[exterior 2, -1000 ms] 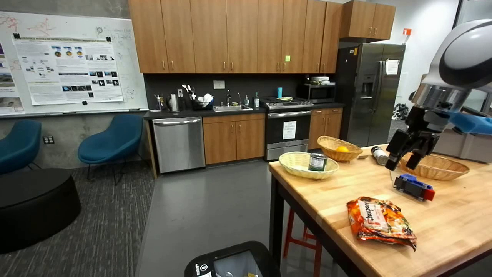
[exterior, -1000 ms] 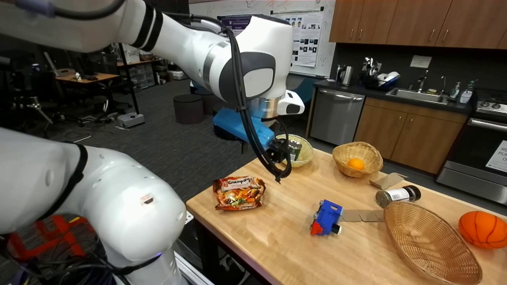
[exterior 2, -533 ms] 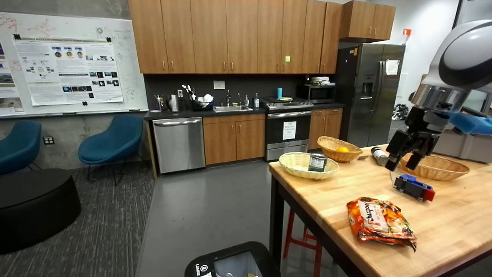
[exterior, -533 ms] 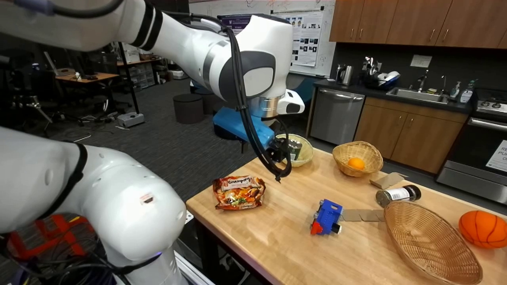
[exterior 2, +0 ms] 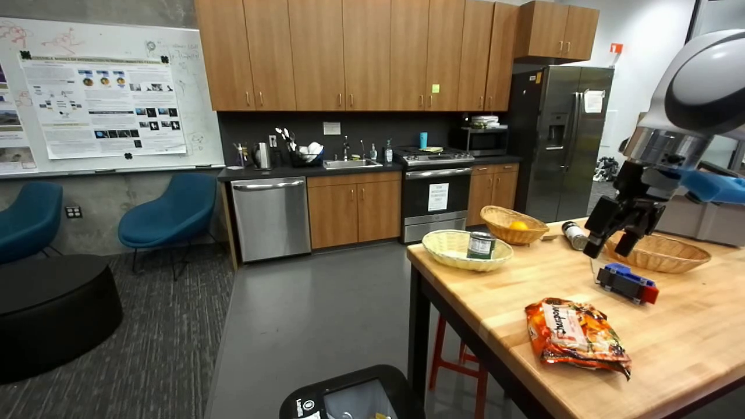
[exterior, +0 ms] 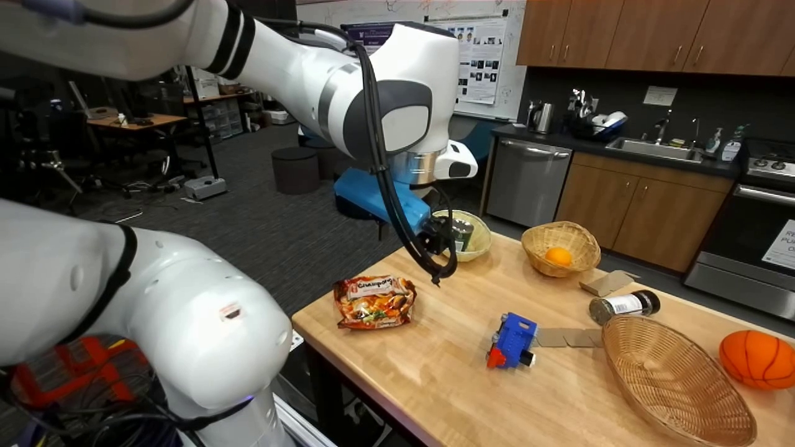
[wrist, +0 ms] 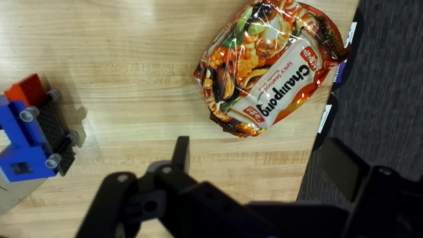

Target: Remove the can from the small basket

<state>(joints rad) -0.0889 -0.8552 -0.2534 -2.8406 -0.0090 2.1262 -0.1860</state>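
Observation:
The can (exterior 2: 481,246), dark green with a silvery top, stands inside the small pale basket (exterior 2: 445,256) at the table's corner. Both also show in an exterior view, the can (exterior: 462,232) partly hidden behind the gripper and cables, and the small basket (exterior: 479,241) around it. My gripper (exterior 2: 609,244) hangs above the table, apart from the can and basket. In the wrist view the gripper (wrist: 262,162) is open and empty, its fingers (wrist: 181,153) wide apart over the table edge. The can and small basket are out of the wrist view.
A noodle bag (wrist: 267,66) lies near the table edge. A blue toy block (wrist: 26,142) is to its left in the wrist view. A basket with an orange (exterior: 559,256), a jar (exterior: 623,307), a large shallow basket (exterior: 677,379) and a ball (exterior: 758,360) stand farther along.

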